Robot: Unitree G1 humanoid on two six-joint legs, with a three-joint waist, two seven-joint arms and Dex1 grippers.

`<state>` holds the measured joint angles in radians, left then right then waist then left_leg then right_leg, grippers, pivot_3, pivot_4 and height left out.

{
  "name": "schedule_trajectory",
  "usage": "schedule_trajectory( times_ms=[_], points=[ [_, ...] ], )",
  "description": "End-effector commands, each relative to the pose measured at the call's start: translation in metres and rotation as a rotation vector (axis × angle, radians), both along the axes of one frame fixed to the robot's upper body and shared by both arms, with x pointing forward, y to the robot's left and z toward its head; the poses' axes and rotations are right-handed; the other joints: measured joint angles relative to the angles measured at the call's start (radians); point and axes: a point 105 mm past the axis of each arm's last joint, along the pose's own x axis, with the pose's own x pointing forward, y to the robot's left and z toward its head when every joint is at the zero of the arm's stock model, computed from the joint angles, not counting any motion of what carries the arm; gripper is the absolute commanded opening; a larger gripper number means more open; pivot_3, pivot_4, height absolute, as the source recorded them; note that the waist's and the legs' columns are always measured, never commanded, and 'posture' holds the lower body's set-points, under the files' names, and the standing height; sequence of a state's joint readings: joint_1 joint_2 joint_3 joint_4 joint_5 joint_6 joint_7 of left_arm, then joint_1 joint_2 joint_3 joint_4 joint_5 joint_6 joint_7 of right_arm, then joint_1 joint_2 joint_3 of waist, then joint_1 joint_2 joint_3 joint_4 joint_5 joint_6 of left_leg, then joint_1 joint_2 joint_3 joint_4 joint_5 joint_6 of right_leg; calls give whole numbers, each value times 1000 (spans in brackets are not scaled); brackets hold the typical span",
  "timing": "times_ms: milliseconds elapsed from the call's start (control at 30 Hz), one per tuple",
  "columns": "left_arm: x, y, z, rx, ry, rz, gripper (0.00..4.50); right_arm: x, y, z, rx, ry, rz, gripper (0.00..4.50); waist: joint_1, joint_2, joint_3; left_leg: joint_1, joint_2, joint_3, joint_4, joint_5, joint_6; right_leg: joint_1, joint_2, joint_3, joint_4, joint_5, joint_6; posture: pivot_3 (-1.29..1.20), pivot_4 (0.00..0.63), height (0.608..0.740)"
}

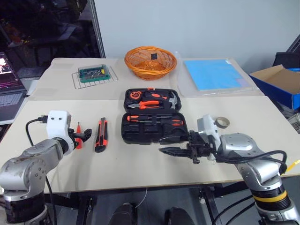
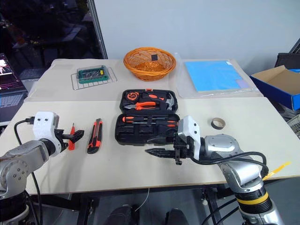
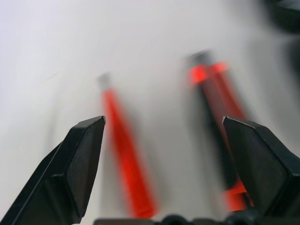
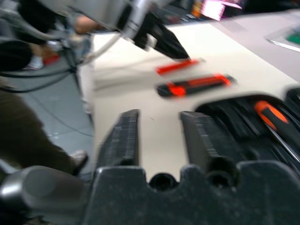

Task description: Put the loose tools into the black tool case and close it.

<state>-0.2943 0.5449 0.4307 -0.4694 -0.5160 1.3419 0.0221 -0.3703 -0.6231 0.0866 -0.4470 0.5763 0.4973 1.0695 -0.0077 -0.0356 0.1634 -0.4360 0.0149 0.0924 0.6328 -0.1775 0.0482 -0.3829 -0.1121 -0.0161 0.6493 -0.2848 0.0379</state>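
Red-orange screwdriver (image 1: pixel 78 136) just beside left end effector (image 1: pixel 84 135)

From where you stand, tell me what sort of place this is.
Probably a robotics lab or test workspace, not a home. A plain table holds a staged black tool case, a laptop runs at the side, and an open cardboard box sits nearby.
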Motion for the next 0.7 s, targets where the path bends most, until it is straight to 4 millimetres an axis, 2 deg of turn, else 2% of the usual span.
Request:
schedule_trajectory(
  times_ms=[33,100,167,200,400,433,500,533,600,700],
  points=[
    [-5,12,-7,25,50,118,4298,0,-2,27,8,-115,12,3188,0,0,0,0,0,0,0,-1,-1,0,0,0,0,0,0,0,150,740],
    [-6,7,-18,14,93,103,4298,2,-3,32,-3,-150,6,3930,3,-1,0,0,0,1,0,-3,-5,0,0,0,0,0,0,0,150,740],
    [-6,1,-30,-11,120,89,3770,7,-5,38,-9,-186,-12,4483,7,-1,1,0,0,0,0,-3,-5,-1,0,0,0,0,0,0,150,740],
    [-5,0,-33,-17,125,87,3590,8,-6,40,-9,-193,-16,4500,9,-1,1,0,0,0,0,-3,-5,-1,0,0,0,0,0,0,150,740],
    [-6,-5,-37,-36,103,66,1401,15,-12,40,-40,-245,-55,4500,16,-1,0,0,0,1,0,-3,-6,-1,-3,1,0,0,-1,0,150,740],
    [-7,-4,-35,-27,88,57,976,16,-12,40,-42,-248,-59,4500,16,-1,0,0,0,1,0,-3,-6,-1,-4,1,0,1,-1,0,150,740],
    [0,-10,-12,-36,-44,-26,440,16,-14,39,-40,-252,-72,4500,16,-1,0,0,0,1,0,-3,-6,-2,-6,1,0,1,-1,0,150,740],
    [5,-22,6,-70,-141,-136,441,16,-16,38,-40,-255,-87,4500,17,-1,0,0,0,1,-1,-3,-6,-2,-6,1,0,1,-1,0,150,740],
    [3,-57,34,-43,-218,-500,441,15,-23,35,-44,-275,-138,4500,20,-4,1,-2,0,1,-1,-3,-7,-3,-7,0,0,1,-2,0,150,740],
    [-5,-94,44,56,-193,-917,441,13,-37,35,-41,-306,-236,4500,23,-3,2,-5,0,-1,-1,-1,-10,-7,-10,-1,-2,1,-3,0,150,740]
  ],
)
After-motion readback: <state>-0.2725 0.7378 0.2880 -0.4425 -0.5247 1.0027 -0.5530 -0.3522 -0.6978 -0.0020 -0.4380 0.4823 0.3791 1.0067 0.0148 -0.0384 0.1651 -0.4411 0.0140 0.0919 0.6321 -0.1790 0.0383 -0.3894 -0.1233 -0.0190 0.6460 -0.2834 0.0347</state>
